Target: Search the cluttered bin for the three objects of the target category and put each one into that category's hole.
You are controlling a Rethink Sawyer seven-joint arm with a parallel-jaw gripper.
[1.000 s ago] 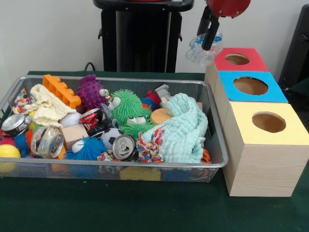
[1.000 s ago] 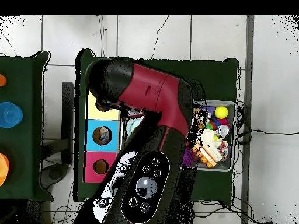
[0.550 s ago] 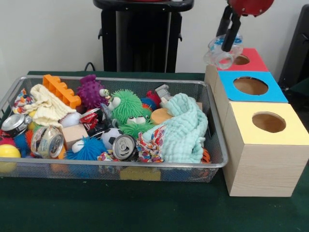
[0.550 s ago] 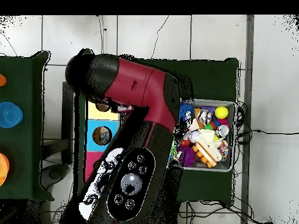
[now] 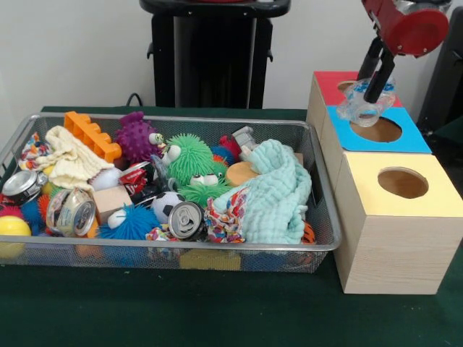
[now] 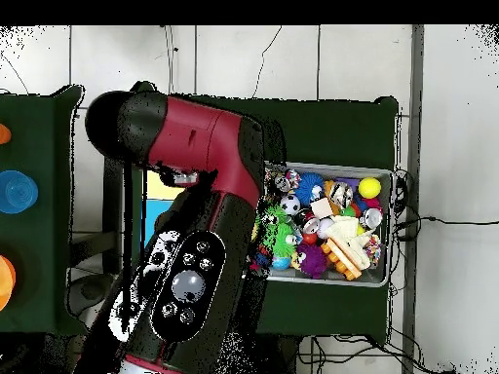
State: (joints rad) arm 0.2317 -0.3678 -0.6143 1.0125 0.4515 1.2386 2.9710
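My gripper [image 5: 373,88] hangs at the top right of the front view, shut on a crumpled clear plastic bottle [image 5: 364,108]. The bottle hovers high above the yellow-topped box, by its bin-side edge. Farthest back stands the red-topped box [image 5: 331,84], its hole partly hidden by the bottle. The yellow-topped box [image 5: 434,206] sits nearest, with its hole [image 5: 403,182] unobstructed. In the overhead view the red arm [image 6: 200,156] covers the boxes and hides the gripper.
The wire mesh bin [image 5: 181,251] left of the boxes is packed: crushed cans [image 5: 187,219], a green fuzzy toy [image 5: 189,157], a purple spiky toy [image 5: 137,136], an orange brick [image 5: 90,134], a teal cloth [image 5: 278,191], balls. The overhead view shows the bin [image 6: 383,175] beside the arm.
The gripper has carried the bottle rightward and down in the front view, from beside the red box to high above the yellow box's bin-side edge. The bin's contents have not moved.
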